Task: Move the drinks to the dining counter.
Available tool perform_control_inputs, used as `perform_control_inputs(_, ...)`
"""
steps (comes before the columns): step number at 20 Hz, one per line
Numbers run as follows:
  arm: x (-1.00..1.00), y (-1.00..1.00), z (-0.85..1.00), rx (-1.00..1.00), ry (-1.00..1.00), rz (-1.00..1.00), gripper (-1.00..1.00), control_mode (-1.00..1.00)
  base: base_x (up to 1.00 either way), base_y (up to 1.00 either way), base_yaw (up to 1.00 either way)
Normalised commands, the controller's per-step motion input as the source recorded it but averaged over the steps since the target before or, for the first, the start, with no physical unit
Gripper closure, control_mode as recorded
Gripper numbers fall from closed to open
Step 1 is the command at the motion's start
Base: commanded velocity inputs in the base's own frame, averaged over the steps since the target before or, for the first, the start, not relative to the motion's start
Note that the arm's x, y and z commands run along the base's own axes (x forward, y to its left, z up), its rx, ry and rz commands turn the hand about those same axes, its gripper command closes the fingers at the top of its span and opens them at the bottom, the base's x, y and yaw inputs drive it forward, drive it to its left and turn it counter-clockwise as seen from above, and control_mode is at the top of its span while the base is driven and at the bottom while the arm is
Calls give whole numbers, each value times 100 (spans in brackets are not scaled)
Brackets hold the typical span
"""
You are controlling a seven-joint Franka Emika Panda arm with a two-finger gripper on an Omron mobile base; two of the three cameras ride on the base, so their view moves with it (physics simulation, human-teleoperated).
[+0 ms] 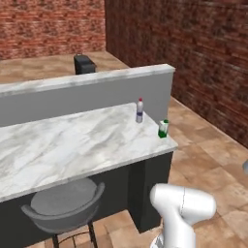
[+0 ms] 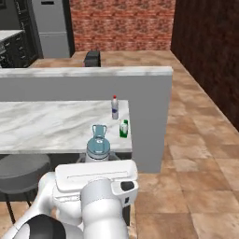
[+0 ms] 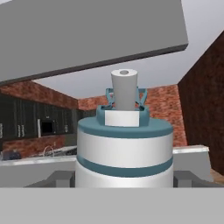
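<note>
The tall white-and-teal bottle [image 3: 124, 148] with its light-blue cap [image 2: 98, 145] stands upright between my fingers [image 3: 60, 177], with my gripper [image 3: 124, 180] shut on it. It hangs at the near edge of the dining counter [image 2: 46, 122], towards its right end. On that white marble slab [image 1: 72, 140] stand the slim clear bottle with a red cap [image 1: 140, 111] [image 2: 115, 108] and the short green-and-white carton [image 1: 163, 129] [image 2: 123, 128]. The carton is just right of and beyond the held bottle.
A higher grey ledge [image 1: 87, 80] [image 2: 84, 72] backs the counter, with a dark object [image 1: 85, 64] [image 2: 92, 58] behind it. Grey round stools [image 1: 63, 203] [image 2: 18, 170] stand under the near edge. Brick walls [image 1: 193, 48] close the right side, above tiled floor [image 2: 196, 154].
</note>
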Motion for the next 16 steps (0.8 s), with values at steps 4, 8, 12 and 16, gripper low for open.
perform_control_inputs(4, 0, 0, 0, 0, 0, 0, 100, 100, 62, 100, -28)
perform_control_inputs(8, 0, 0, 0, 0, 0, 0, 100, 100, 89, 97, -25)
perform_control_inputs(12, 0, 0, 0, 0, 0, 0, 100, 100, 100, 49, -4)
perform_control_inputs(16, 0, 0, 0, 0, 0, 0, 100, 100, 100, 26, 8)
